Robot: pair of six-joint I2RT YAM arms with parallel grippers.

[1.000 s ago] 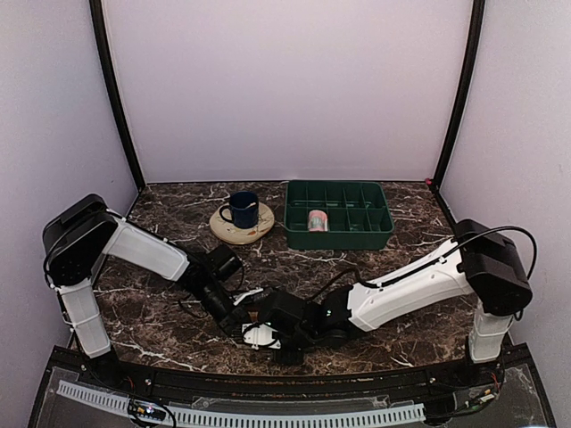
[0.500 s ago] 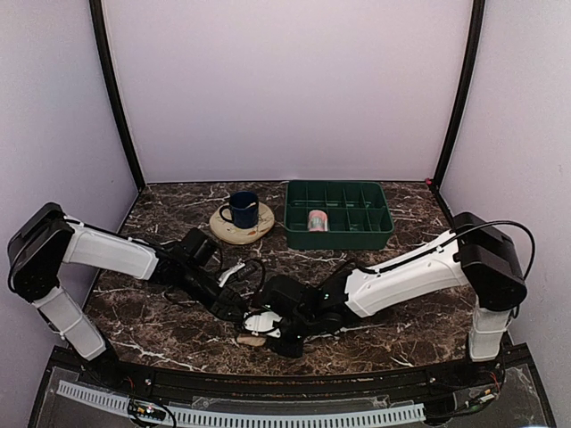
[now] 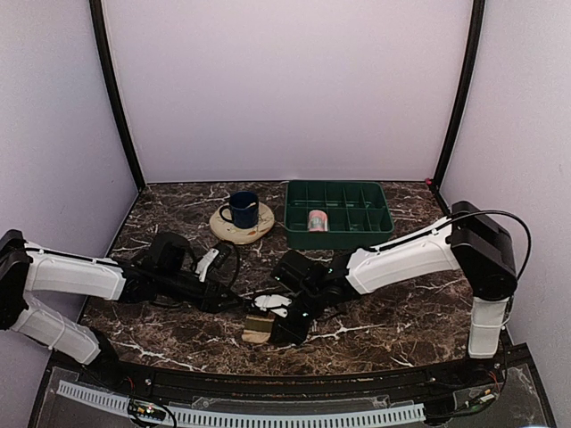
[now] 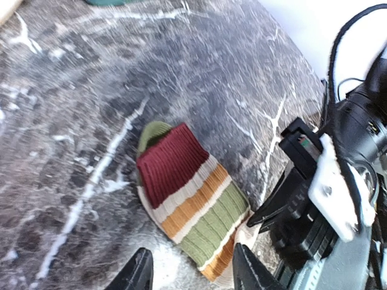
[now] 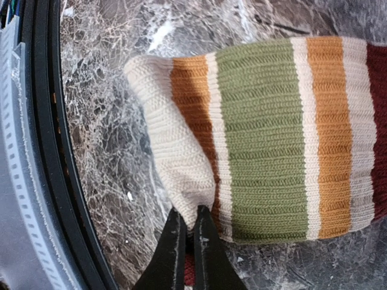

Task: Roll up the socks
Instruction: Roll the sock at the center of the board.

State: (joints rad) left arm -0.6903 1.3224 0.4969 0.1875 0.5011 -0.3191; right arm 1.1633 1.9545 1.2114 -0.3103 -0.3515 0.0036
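Right claw (image 5: 188,222) pinches the cream cuff of the striped sock (image 5: 272,139), which lies flat ahead of its tips; left claw (image 4: 193,273) stands spread, the sock just beyond it. It looks soft, light and limp; probably best gripped at the cuff edge.

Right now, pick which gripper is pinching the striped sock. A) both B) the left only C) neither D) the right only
D: the right gripper is shut on the cream edge of the striped sock, while the left gripper has its jaws standing apart, clamping nothing.
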